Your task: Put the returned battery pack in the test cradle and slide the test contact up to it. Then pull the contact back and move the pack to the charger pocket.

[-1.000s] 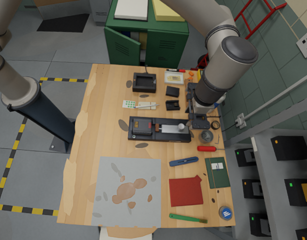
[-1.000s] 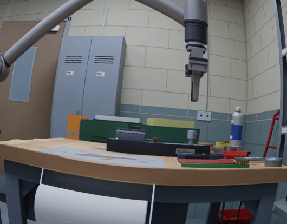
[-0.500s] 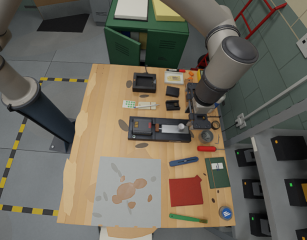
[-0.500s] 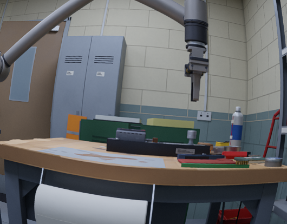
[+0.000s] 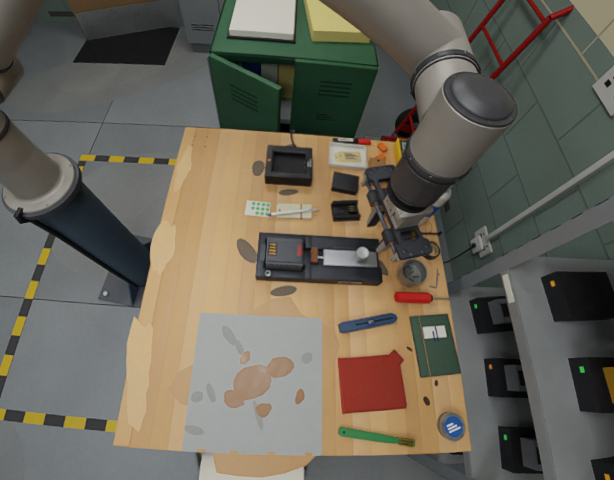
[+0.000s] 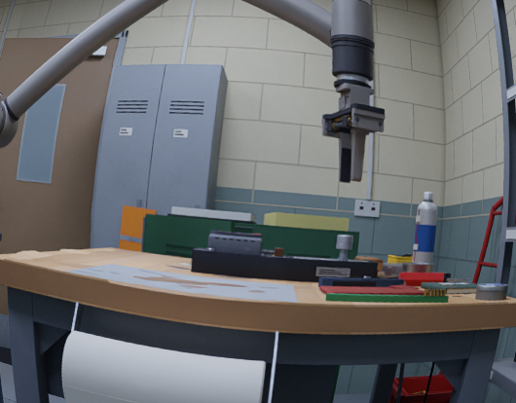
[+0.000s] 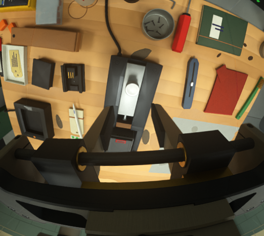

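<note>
The battery pack (image 5: 283,251) (image 6: 234,242) sits in the left end of the black test cradle (image 5: 318,258) (image 6: 284,266); in the wrist camera it (image 7: 121,140) is partly hidden behind my fingers. The grey slide with its round knob (image 5: 362,253) (image 6: 344,242) (image 7: 132,88) lies toward the cradle's right end, its brown contact tip (image 5: 313,254) close to the pack. My gripper (image 6: 352,168) (image 7: 132,130) hangs high above the knob, open and empty. The charger pocket (image 5: 289,164) (image 7: 33,118), a black square tray, stands at the bench's far side.
A steel bowl of screws (image 5: 412,272) (image 7: 158,24) sits right of the cradle, with a red screwdriver (image 5: 414,297) beside it. Two small black packs (image 5: 345,183) (image 5: 346,210) lie behind the cradle. A blue knife (image 5: 367,322), red cloth (image 5: 371,383) and green notebook (image 5: 434,345) fill the near right.
</note>
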